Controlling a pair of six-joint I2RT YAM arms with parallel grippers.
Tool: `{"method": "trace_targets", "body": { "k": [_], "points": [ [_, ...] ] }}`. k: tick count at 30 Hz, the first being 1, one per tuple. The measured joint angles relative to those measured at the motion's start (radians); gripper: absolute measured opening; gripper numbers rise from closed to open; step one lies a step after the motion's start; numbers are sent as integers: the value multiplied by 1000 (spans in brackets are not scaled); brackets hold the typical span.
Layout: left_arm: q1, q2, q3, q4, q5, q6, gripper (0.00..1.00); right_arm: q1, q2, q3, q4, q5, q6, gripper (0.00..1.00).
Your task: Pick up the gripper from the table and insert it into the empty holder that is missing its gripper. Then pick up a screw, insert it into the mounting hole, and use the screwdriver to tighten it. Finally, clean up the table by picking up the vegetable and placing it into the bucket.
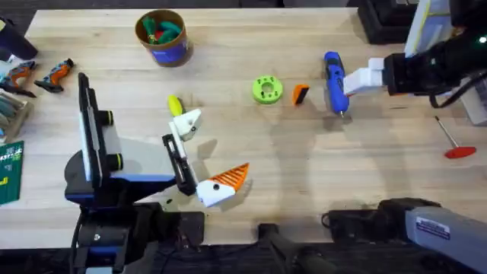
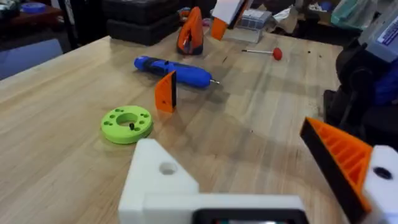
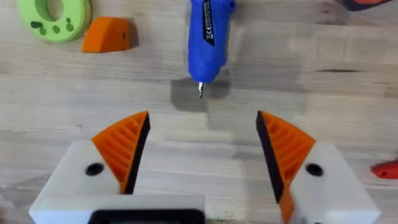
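From overhead, the left gripper (image 1: 204, 156) is lying low over the near-left part of the worktop (image 1: 304, 167), its fingers spread wide with nothing between them. One finger is the holder (image 1: 186, 123), a bare white mount, and the other is wearing an orange tip (image 1: 232, 176). The vegetable (image 1: 175, 104) is resting just beside the holder, on its far side. The bucket (image 1: 162, 36) is sitting near the far edge, left of centre, with some coloured pieces inside. Toward the middle, a lime-green disc (image 1: 266, 89) is lying next to the gripper (image 1: 300, 93), the loose orange wedge. The screwdriver (image 1: 335, 81) is lying just right of it, bit pointing to the near edge. The right gripper (image 1: 358, 78) is hovering at the screwdriver's right side. A red-handled rod (image 1: 453, 138) is lying near the right edge.

In the left wrist view, the holder (image 2: 163, 180) is showing a mounting hole, and the orange tip (image 2: 339, 155) is standing well apart from it. Beyond, the disc (image 2: 127, 124), the gripper (image 2: 166, 91) standing upright, and the screwdriver (image 2: 172, 70) are resting on the worktop.

In the right wrist view, the right gripper (image 3: 202, 127) is holding its two orange pads (image 3: 124, 146) wide apart and empty, facing the screwdriver (image 3: 208, 34) bit. The gripper (image 3: 109, 34) and the disc (image 3: 53, 15) are lying beside it.
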Motion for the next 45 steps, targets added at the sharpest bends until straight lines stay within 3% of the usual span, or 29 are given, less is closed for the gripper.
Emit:
{"method": "trace_targets", "body": {
  "k": [9, 14, 23, 31, 45],
  "points": [
    [0, 0, 0, 0, 0, 0, 985, 12, 0, 22, -41, -7, 50, 991],
    [0, 0, 0, 0, 0, 0, 985, 109, 0, 120, -144, 32, 115, 991],
    [0, 0, 0, 0, 0, 0, 986, 288, 15, 260, -190, 81, 268, 992],
    [0, 0, 0, 0, 0, 0, 986, 361, 177, 398, -255, 88, 314, 992],
    [0, 0, 0, 0, 0, 0, 985, 373, 315, 445, -189, 90, 320, 990]
  ]
}}
